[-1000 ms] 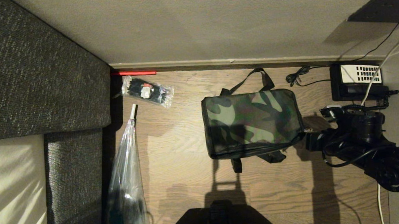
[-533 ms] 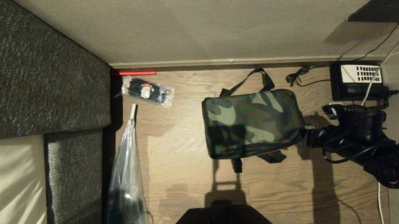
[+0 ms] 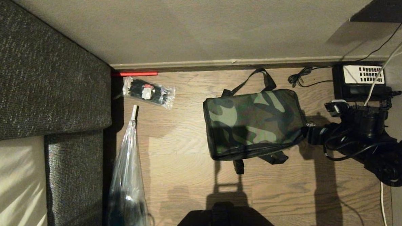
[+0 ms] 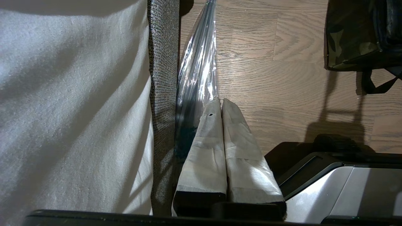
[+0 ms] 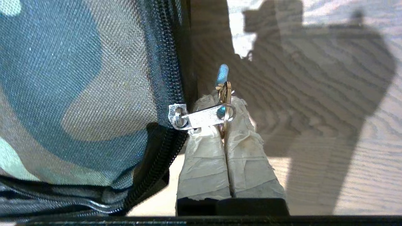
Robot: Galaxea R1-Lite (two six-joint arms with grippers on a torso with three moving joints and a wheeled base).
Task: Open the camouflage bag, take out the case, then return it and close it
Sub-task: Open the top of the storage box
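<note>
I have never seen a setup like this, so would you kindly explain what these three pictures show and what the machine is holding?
This is a two-armed robot on wheels. The wide picture comes from a camera on its head, looking down at a wooden floor. The other two come from cameras on its wrists, behind the taped fingers.

On the floor lies the camouflage bag, zipped almost all the way, so no case is visible. Beside it are a small clear packet, a long clear plastic sleeve and a black telephone by the wall.

The right gripper sits at the bag's right end, shut on the ring of the zipper pull, apparently working the zipper. The left gripper is shut, holds nothing and hangs parked near the sofa.
</note>
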